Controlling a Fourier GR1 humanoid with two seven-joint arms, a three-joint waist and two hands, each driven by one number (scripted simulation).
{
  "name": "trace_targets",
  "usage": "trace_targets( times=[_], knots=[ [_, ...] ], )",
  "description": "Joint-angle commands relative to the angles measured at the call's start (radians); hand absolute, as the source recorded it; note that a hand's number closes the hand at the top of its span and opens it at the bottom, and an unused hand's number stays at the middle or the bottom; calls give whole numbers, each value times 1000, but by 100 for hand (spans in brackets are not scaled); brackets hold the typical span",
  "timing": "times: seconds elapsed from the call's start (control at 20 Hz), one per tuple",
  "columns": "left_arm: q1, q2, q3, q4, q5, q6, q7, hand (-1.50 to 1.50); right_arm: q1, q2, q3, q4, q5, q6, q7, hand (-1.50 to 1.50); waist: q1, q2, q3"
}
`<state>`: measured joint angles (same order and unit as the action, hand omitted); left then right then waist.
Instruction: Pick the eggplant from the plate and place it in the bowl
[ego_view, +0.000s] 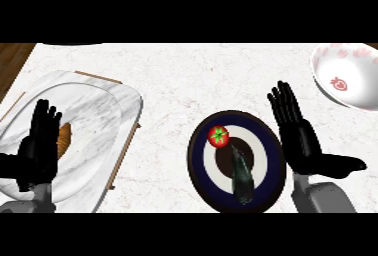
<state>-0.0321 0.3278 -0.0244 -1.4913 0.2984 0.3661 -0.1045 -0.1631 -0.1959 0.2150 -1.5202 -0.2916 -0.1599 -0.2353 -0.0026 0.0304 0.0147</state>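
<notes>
A dark, slim eggplant (241, 172) lies lengthwise on a round plate (201, 165) with dark blue and white rings, in the lower middle of the head view. A red tomato (218, 136) with a green top sits on the same plate, just beyond the eggplant. A white bowl (347, 75) with red markings stands at the upper right edge. My right hand (299, 135) is open with straight fingers, just right of the plate and not touching the eggplant. My left hand (38, 145) rests open at the far left, over a marbled tray.
A large white marbled tray (96, 125) with a wooden frame fills the left side; something orange-brown (65, 137) shows on it beside my left hand. The counter top (192, 75) is pale marble, with a wooden edge (15, 55) at the upper left.
</notes>
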Motion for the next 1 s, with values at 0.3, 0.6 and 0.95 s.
trace_targets(
  times=[0.3, 0.6, 0.95],
  knots=[
    [-69, 23, -245, -56, -81, -202, 26, 0, 147, -242, 22, 173, 305, -213, 234, 150, -61, 2, -47],
    [-190, -5, -297, -35, -68, -316, 136, 0, 136, 46, 72, 138, 313, -468, 386, -150, -4, -30, -15],
    [-165, -19, -320, -37, -94, -313, 110, 0, -42, -211, 184, 150, 445, -204, 752, -150, 12, -29, -18]
  ],
)
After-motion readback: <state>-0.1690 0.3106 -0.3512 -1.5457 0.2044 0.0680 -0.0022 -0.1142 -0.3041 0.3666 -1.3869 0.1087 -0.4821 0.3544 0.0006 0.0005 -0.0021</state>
